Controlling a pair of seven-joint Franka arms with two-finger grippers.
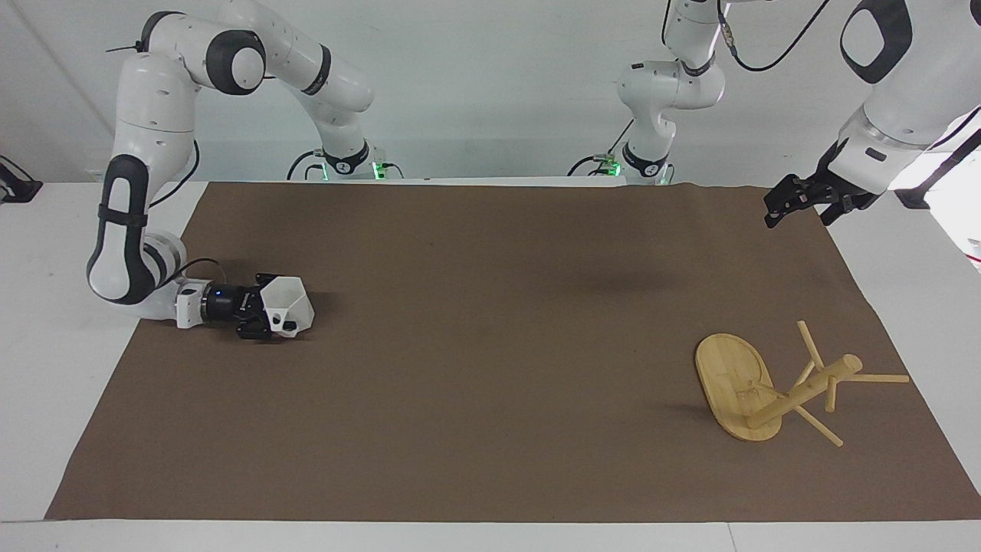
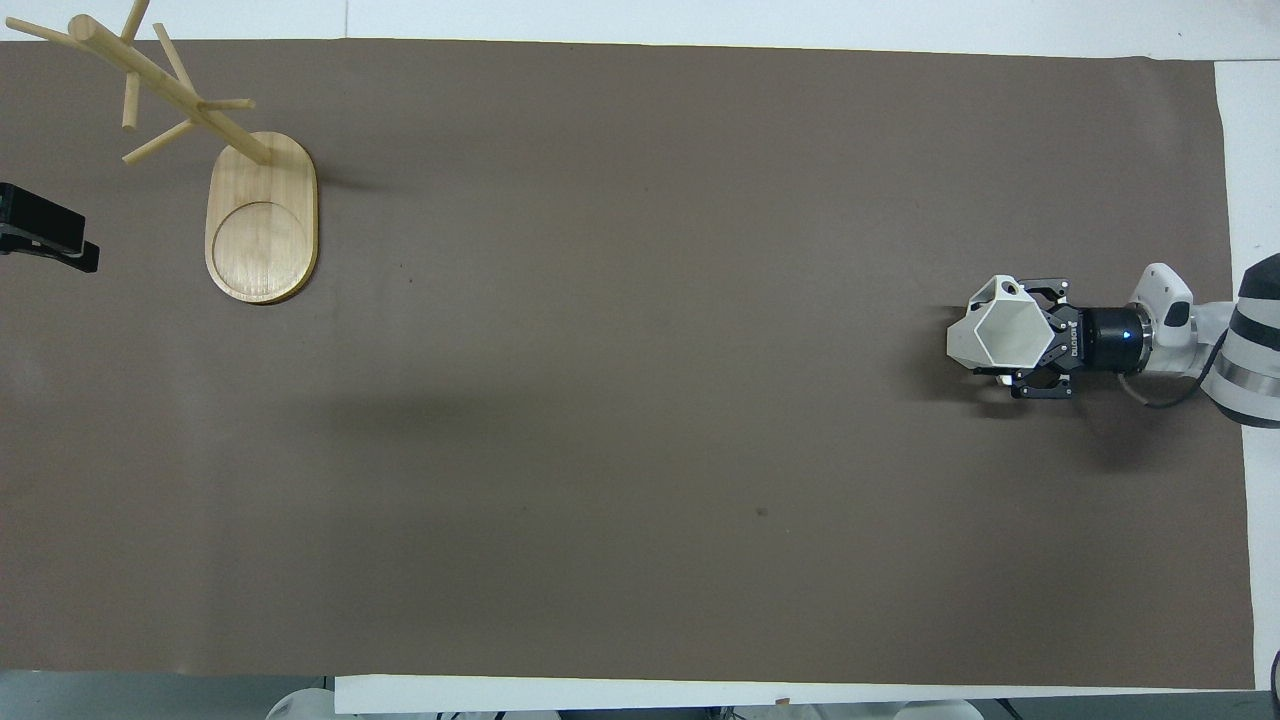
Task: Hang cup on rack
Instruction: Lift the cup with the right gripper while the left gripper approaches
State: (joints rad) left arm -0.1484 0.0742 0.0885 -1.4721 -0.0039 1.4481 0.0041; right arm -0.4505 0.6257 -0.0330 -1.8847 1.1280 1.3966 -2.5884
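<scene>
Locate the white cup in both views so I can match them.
Facing view: the cup sits at mid-left, held by the right gripper.
Overhead view: the cup sits at mid-right.
Shared landmark: the rack, at the left arm's end of the table.

White table (image 1: 46, 253); brown mat (image 1: 490, 368); rack (image 1: 739, 391) on mat.
</scene>
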